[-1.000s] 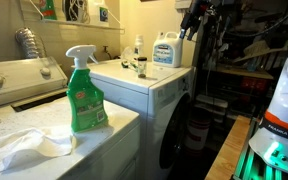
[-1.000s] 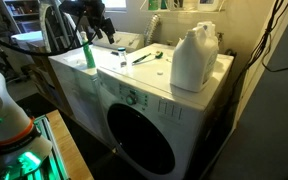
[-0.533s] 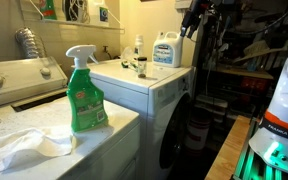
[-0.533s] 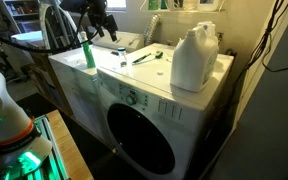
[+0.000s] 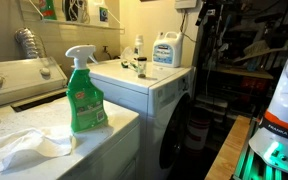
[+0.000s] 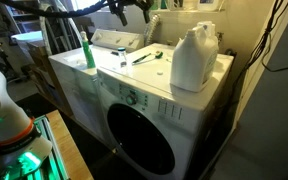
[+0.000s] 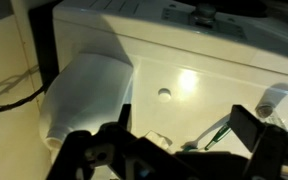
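Note:
My gripper (image 7: 187, 128) is open and empty, high above the white top of a front-load washer (image 6: 144, 80). In an exterior view it hangs near the top edge (image 6: 134, 9); in the other it is mostly cut off (image 5: 200, 9). Below it in the wrist view lie a green-handled brush (image 7: 219, 130) and a large white detergent jug (image 7: 84, 95). The brush (image 6: 147, 57) and jug (image 6: 194, 58) also show on the washer top, and the jug shows with its blue label (image 5: 166, 50). Nothing touches the fingers.
A green spray bottle (image 5: 84, 95) and a crumpled white cloth (image 5: 24, 148) sit on the neighbouring machine. Small bottles (image 5: 139, 55) stand on the washer's top. The round washer door (image 6: 139, 130) faces front. A cable (image 7: 9, 85) runs beside the jug.
The arm has swung up and across, from beside the washer's edge to high over its top. The jug, brush and bottles have not moved.

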### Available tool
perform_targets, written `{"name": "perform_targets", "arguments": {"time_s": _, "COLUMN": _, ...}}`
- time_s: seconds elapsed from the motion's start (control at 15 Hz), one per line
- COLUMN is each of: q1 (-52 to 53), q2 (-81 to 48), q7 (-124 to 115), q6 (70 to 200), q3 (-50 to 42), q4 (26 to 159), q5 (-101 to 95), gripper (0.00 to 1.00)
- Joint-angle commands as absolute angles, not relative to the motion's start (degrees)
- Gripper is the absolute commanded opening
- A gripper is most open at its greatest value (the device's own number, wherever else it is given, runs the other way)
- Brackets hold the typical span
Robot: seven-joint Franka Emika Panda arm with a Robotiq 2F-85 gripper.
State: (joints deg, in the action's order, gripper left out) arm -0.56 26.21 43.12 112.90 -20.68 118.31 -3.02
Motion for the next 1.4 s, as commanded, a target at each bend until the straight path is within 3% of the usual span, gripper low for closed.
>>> {"name": "perform_targets", "arguments": {"time_s": 0.0, "q1": -0.95, "q2": 14.52, "q7": 49.87, "q6": 115.06, "q3": -22.69, "q4": 105.45, "q5": -0.33, "gripper": 1.00}}
{"name": "perform_targets", "arguments": {"time_s": 0.27, "q1": -3.82, "q2": 5.02, "q7": 45.75, "q6": 121.71, "q3": -22.03, "q4": 96.10, "q5": 6.31, "gripper": 1.00}}
{"name": "perform_targets", "arguments": {"time_s": 0.33, "q1": -4.51, "q2": 9.85, "q7": 46.69, "q6": 120.71, "q3": -19.84, "q4": 101.17, "q5": 3.32, "gripper": 1.00}}
{"name": "perform_targets", "arguments": {"time_s": 0.87, "q1": -6.53, "q2": 3.41, "q7": 46.56, "q6": 122.79, "q3": -19.50, "q4": 95.02, "q5": 7.00, "gripper": 1.00}}
{"name": "perform_targets", "arguments": {"time_s": 1.33, "q1": -13.47, "q2": -13.88, "q7": 49.14, "q6": 123.34, "q3": -16.99, "q4": 77.90, "q5": 17.08, "gripper": 1.00}}
